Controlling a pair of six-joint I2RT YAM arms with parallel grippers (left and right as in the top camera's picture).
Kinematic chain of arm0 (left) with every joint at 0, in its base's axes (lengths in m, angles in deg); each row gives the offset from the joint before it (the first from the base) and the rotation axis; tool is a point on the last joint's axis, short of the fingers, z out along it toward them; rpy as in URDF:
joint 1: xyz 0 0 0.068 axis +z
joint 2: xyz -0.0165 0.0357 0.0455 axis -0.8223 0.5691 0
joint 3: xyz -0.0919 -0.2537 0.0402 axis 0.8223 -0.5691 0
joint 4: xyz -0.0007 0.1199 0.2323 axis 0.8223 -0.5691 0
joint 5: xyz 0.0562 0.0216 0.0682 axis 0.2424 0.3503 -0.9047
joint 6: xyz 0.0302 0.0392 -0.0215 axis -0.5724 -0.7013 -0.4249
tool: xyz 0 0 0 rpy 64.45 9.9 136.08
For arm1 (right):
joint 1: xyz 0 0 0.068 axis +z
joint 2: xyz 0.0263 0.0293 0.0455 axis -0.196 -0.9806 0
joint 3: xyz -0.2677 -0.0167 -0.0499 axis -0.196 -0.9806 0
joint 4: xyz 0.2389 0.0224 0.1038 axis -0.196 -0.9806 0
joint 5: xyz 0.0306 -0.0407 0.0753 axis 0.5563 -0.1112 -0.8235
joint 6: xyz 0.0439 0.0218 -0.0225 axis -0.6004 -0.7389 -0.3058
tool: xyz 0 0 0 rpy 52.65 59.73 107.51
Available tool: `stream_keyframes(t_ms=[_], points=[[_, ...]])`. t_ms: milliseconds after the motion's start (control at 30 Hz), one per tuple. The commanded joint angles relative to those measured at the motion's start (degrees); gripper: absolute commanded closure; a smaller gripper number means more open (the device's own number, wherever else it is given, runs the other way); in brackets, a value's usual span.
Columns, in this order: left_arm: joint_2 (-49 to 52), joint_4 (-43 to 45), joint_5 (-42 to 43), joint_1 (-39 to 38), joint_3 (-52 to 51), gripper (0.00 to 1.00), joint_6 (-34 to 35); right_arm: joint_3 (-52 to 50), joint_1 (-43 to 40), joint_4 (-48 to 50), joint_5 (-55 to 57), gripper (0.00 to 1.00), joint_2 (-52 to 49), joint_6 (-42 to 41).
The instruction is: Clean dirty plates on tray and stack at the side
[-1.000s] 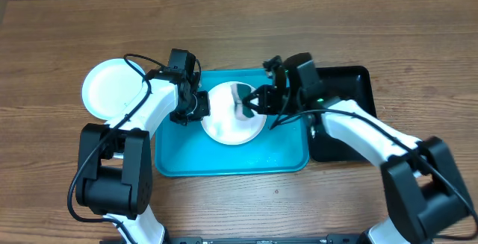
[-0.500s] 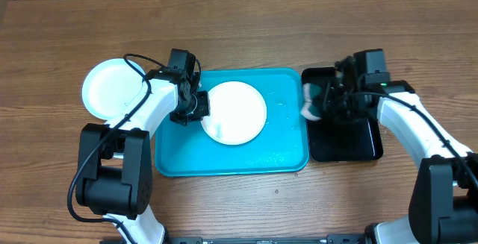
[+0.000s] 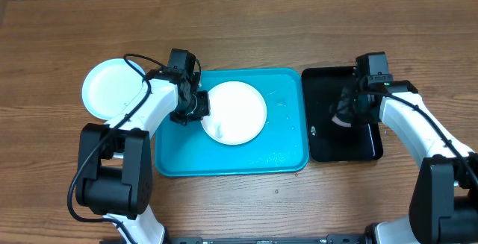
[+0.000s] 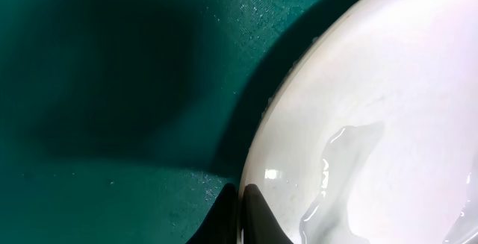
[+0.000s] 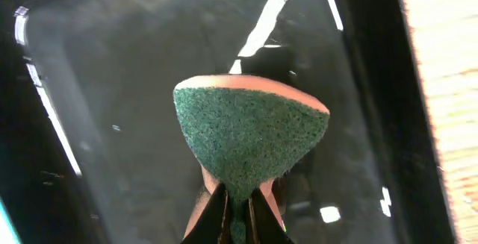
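A white plate [image 3: 235,112] lies on the turquoise tray [image 3: 231,158], wet in the left wrist view [image 4: 388,117]. My left gripper [image 3: 196,108] is shut on this plate's left rim [image 4: 240,214]. A second white plate [image 3: 112,87] lies on the table left of the tray. My right gripper [image 3: 349,112] is over the black tray [image 3: 328,143] and is shut on a green and pink sponge [image 5: 250,136]. No blue or yellow-green plate is in view.
The black tray stands just right of the turquoise tray, its glossy floor [image 5: 112,87] under the sponge. Bare wooden table [image 3: 239,27] lies behind and in front of both trays. Water drops sit on the turquoise tray [image 4: 246,5].
My right gripper left the plate on the turquoise tray and carried the sponge right, over the black tray. The left gripper has kept its hold on the plate's rim.
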Motion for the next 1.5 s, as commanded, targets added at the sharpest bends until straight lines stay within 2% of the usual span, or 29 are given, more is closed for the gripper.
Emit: stream_keyframes(t_ms=[0,200,433,467,533,567,600,833,1033,1100,1133,1433,1467], points=[[1.14,0.07,0.44,-0.28,-0.24,0.95,0.00,0.70,0.11,-0.79,2.75,0.96,1.95,0.39],[1.14,0.09,0.44,-0.28,-0.24,0.95,0.00,0.63,1.07,-2.36,2.78,0.96,1.95,0.42],[1.14,0.07,0.44,-0.28,-0.24,0.95,-0.02,0.63,1.73,-3.78,2.78,0.90,1.95,0.39],[1.14,0.07,0.44,-0.28,-0.24,0.95,-0.02,0.63,1.73,-4.15,2.78,0.81,1.95,0.42],[1.14,0.09,0.44,-0.28,-0.24,0.95,0.00,0.63,1.73,-4.59,2.75,0.42,1.95,0.42],[1.14,0.13,0.44,-0.28,-0.24,0.94,0.00,0.63,1.73,-4.57,2.78,0.29,1.95,0.42],[1.14,0.24,0.44,-0.28,-0.24,0.92,0.00,0.66,1.73,-4.35,2.80,0.25,1.95,0.55],[1.14,0.44,0.31,-0.28,-0.24,0.84,-0.02,7.43,-0.24,-6.21,2.78,0.23,1.97,0.37],[1.16,0.52,0.20,-0.28,-0.24,0.75,-0.02,14.29,-5.64,-6.88,2.80,0.21,1.97,0.37],[1.27,0.55,0.20,-0.28,-0.24,0.73,-0.02,14.23,-7.82,-6.54,2.80,0.11,1.97,0.37],[1.42,0.61,0.20,-0.28,-0.24,0.73,-0.02,14.05,-8.59,-6.64,2.80,0.00,1.97,0.37],[2.38,1.29,0.46,-0.28,-0.24,0.78,0.42,13.70,-10.62,-7.32,2.78,0.00,1.97,0.39],[2.38,1.29,0.46,-0.28,-0.24,0.81,0.42,13.70,-10.62,-7.32,2.80,0.00,1.97,0.39]])
